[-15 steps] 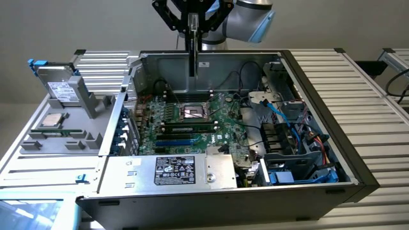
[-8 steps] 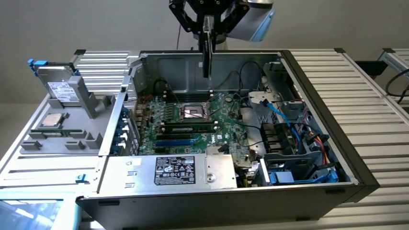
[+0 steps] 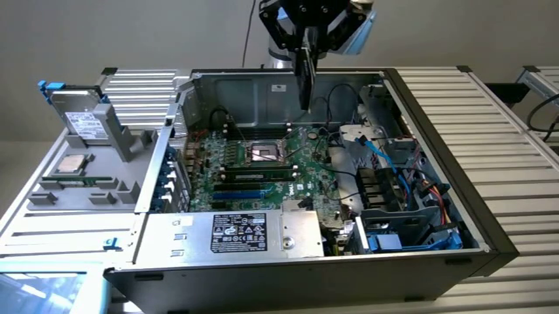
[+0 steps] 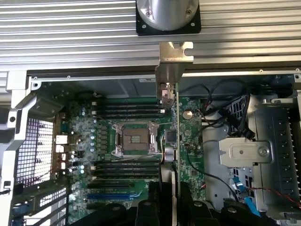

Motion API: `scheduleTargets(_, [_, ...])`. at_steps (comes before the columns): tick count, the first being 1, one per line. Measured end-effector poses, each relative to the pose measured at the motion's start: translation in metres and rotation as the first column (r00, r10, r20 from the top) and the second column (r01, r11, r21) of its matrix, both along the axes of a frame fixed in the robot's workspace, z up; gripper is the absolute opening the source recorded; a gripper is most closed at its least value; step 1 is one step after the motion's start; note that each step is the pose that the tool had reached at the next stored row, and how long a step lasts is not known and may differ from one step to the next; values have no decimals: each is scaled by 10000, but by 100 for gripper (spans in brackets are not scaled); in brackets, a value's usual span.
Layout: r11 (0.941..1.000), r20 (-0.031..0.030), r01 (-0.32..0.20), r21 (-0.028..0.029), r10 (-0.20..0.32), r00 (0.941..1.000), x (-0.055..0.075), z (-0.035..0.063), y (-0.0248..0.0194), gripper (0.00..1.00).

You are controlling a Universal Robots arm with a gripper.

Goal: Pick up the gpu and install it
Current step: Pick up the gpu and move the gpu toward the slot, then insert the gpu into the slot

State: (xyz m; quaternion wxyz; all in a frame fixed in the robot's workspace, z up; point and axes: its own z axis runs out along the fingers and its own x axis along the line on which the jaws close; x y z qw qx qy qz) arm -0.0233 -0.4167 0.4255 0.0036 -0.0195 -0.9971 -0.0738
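Note:
My gripper (image 3: 307,27) hangs above the rear of the open computer case (image 3: 489,216), shut on the gpu (image 3: 303,73). The card hangs edge-down from the fingers, over the large green motherboard (image 3: 262,163). In the wrist view the gpu (image 4: 174,127) shows edge-on, running from between my dark fingers (image 4: 155,207) out to its silver bracket (image 4: 172,70). Under it lies the motherboard (image 4: 94,141) with its CPU socket (image 4: 134,139) and black memory slots (image 4: 127,110).
A silver hard drive with a white label (image 3: 83,121) stands on a grey tray (image 3: 78,196) at the exterior view's left, beside a loose CPU (image 3: 72,165). Inside the case are a power supply (image 3: 235,232), blue cables (image 3: 384,160) and a metal drive cage (image 4: 249,155).

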Motion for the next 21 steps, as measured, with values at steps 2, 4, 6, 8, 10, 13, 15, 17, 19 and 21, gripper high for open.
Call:
scheduleTargets(2, [10000, -3, -6, -2, 6, 10000, 6, 0, 0, 28])
scheduleTargets(4, [10000, -2, -5, -2, 5, 10000, 6, 0, 0, 28])
scheduleTargets(6, [10000, -2, -31, -2, 31, 10000, 6, 0, 0, 28])
scheduleTargets(8, [9992, -2, -388, -2, 388, 9992, 7, 0, 0, 28])
scheduleTargets(10, [9972, -2, -752, -2, 752, 9972, 7, 0, 0, 28])
scheduleTargets(13, [9916, -2, -1293, -2, 1293, 9916, 6, 0, 0, 28])
scheduleTargets(15, [9863, -2, -1650, -2, 1650, 9863, 7, -1, 0, 28])
scheduleTargets(17, [9796, -2, -2008, -1, 2008, 9796, 7, -2, 0, 28])
scheduleTargets(19, [9719, -1, -2354, 1, 2354, 9719, 7, -4, 0, 28])
scheduleTargets(21, [9637, 5, -2672, 28, 2672, 9637, 7, -3, 1, 28])
